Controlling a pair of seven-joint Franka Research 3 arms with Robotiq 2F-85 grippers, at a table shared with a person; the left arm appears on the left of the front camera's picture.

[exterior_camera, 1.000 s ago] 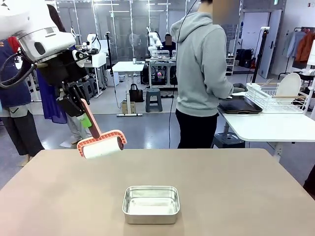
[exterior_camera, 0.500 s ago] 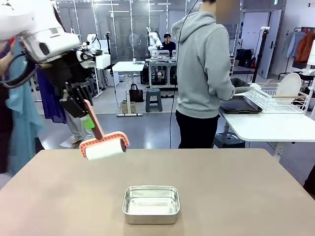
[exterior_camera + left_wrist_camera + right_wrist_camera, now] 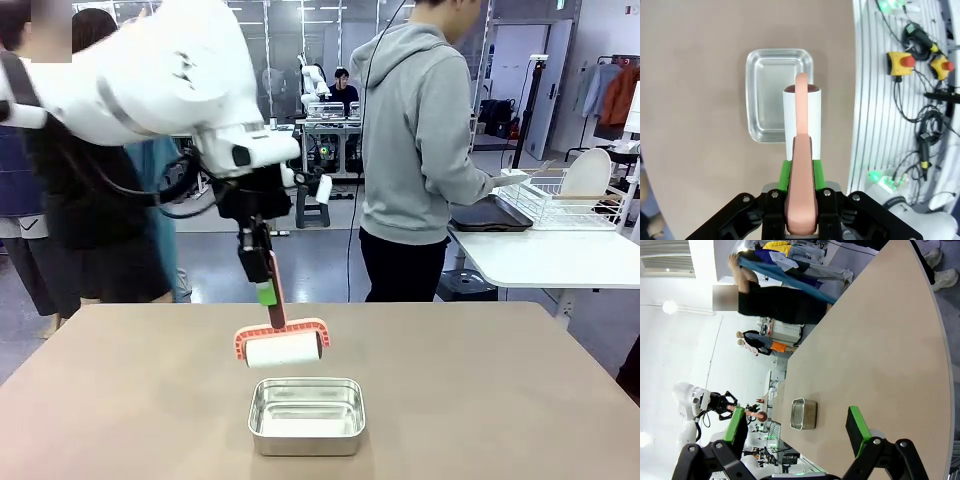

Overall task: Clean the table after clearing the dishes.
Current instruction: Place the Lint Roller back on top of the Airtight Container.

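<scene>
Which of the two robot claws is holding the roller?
The left gripper, shut on the lint roller by its pink handle; the right gripper is open with nothing in it.

Person's (image 3: 420, 150) hand in view at the dish rack; dishes (image 3: 588, 172) partly hidden

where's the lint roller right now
In the front view the lint roller hangs near the table's middle, just behind the steel pan, its pink handle clamped in the left gripper.
</scene>
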